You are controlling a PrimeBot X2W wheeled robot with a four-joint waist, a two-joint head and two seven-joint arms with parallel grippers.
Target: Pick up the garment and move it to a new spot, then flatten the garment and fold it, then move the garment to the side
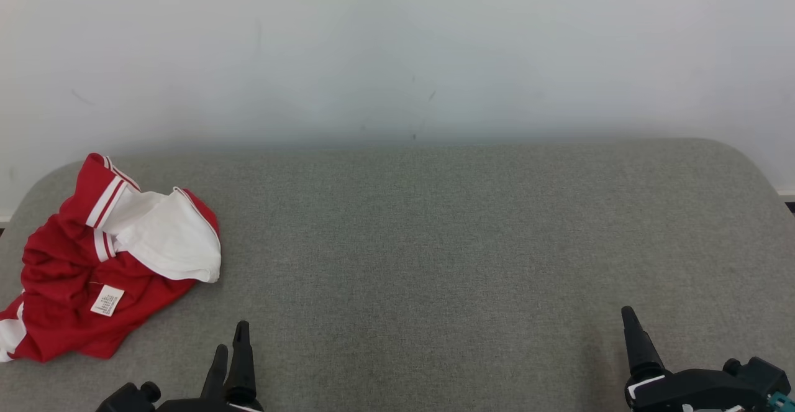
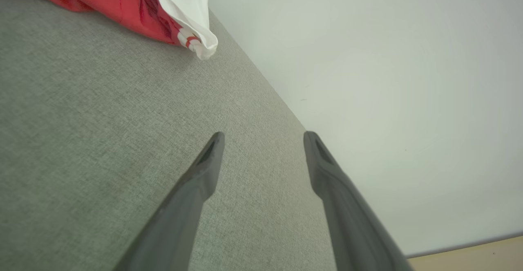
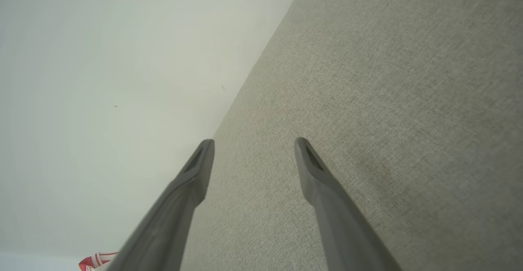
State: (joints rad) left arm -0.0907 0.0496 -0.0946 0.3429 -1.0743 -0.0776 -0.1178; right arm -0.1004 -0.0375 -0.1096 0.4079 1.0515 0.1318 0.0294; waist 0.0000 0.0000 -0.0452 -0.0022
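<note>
One crumpled red-and-white garment lies at the left end of the grey table.
Its heap runs roughly near-to-far along the left edge, with the striped cuff toward the white wall, a white panel spilling rightward and the label up. At the near side, the left gripper and right gripper hold their jaws apart, empty. Grey surface lies between them and the garment.
</note>
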